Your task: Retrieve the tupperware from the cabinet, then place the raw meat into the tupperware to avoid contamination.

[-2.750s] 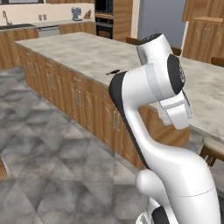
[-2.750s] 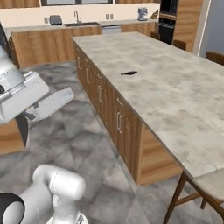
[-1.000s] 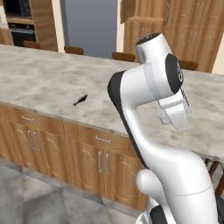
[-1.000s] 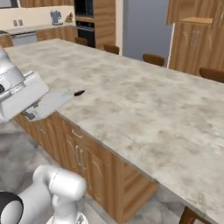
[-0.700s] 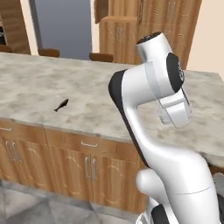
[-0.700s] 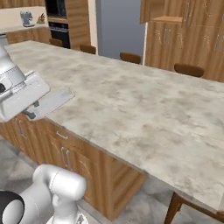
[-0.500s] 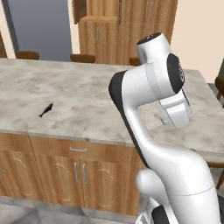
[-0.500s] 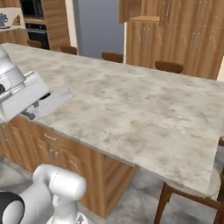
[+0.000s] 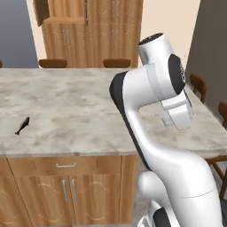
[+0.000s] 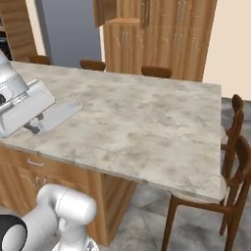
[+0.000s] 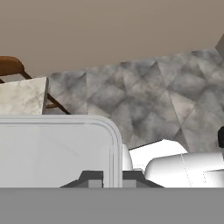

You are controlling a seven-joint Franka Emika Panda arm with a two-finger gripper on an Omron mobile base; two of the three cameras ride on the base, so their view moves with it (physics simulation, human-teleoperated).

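A simulated kitchen: a long marble-topped bench (image 9: 80,111) on warm wood cupboards (image 9: 66,190) fills the foreground, with the tall carved wood cabinet (image 9: 93,31) standing against the wall beyond its far edge, silver bar handles on its doors. One upper door at the cabinet's left hangs open (image 10: 105,11). Brown chairs (image 10: 230,162) line the bench's far edge and its right end.

The white arm is raised over the bench's near edge, and the gripper (image 10: 33,126) carries the tupperware (image 10: 61,115), a clear flat box with pale edges, held out at a slant above the bench top. The jaws are clenched on the tupperware's edge. From the hand camera the box (image 11: 57,148) appears as a pale rounded-corner panel just ahead of the dark finger tips (image 11: 92,176), with grey stone-patterned floor (image 11: 153,100) and a bench corner (image 11: 22,96) beyond it.

A small dark fish-shaped piece of raw meat (image 9: 21,126) lies on the bench top near its near edge, toward the left end, well apart from the arm.
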